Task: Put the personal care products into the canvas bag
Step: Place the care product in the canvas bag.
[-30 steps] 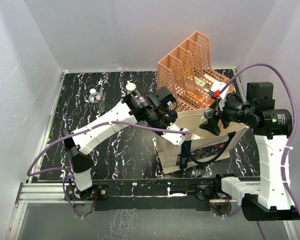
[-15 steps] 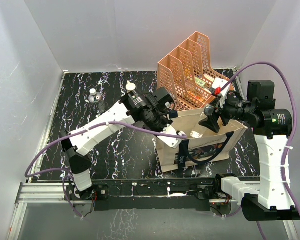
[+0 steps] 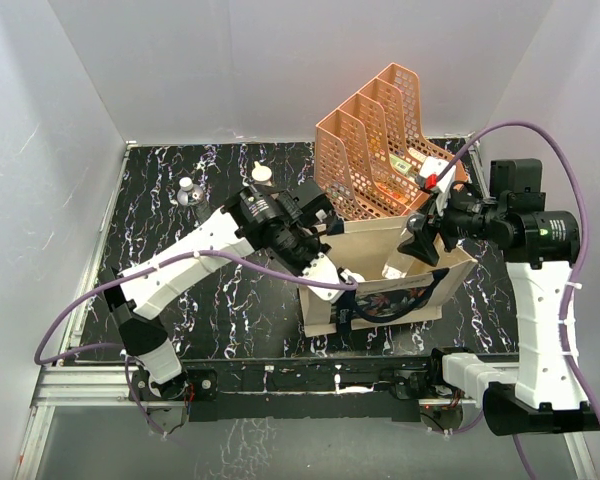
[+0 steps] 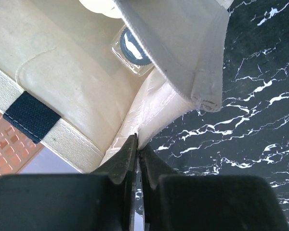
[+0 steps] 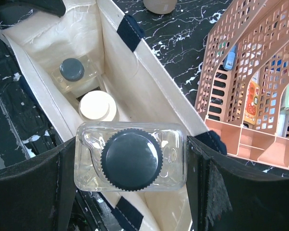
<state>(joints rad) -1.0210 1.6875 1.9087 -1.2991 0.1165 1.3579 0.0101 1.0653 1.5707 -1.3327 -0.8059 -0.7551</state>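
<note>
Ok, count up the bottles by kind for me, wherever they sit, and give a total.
Clear glass, dark cap: 2 (held bottle in the right gripper, clear bottle inside the canvas bag)
Pale cap: 2 (cream-capped bottle inside the bag, white-capped bottle on the table)
Silver: 1 (silver bottle on the table)
Total: 5

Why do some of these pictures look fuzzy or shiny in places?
Left wrist view: the left gripper looms dark and soft-edged at the bottom, while the canvas bag is bright. Right wrist view: the glass bottle is sharp, with small glints on its shoulders. Top view: even light, soft shadows on the table.
</note>
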